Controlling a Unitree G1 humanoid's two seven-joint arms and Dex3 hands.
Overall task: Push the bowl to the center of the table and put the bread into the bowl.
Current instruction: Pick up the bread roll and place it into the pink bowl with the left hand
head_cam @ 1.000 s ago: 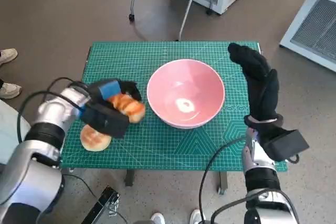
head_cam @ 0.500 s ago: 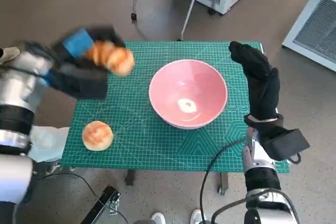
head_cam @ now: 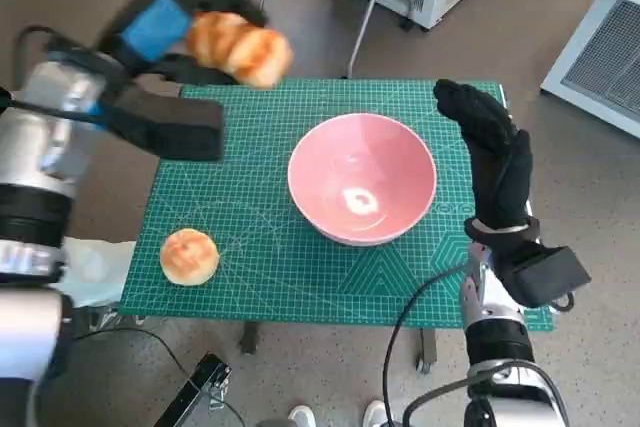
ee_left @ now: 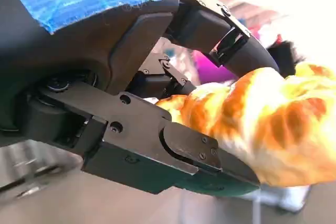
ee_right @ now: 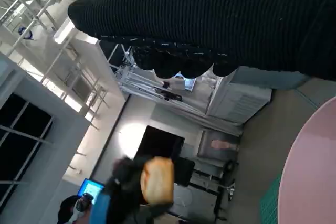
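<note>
From the head view I see my left hand (head_cam: pixel 165 22) raised past the far edge of the bench (head_cam: pixel 250 277), its fingers wrapped round a golden bread (head_cam: pixel 240 47) — the loaf sticks out on the bowl side of the hand, clear of the mat. The pink bowl (head_cam: pixel 362 192) sits near the middle of the bench, just beside my right hand (head_cam: pixel 495 162), which stands upright with fingers together, holding nothing; I see nothing inside the bowl but a bright glare spot. A round bun (head_cam: pixel 189 255) lies on the mat well below the left hand, near the front edge.

In the left wrist view, black fingers (ee_left: pixel 199 156) clamp the bread (ee_left: pixel 273 124) from both sides.

In the right wrist view, the glove (ee_right: pixel 220 19) spans the top — beyond it the bread (ee_right: pixel 157 179) shows blurred, and the bowl's pink rim (ee_right: pixel 310 166) lies just under the glove.
</note>
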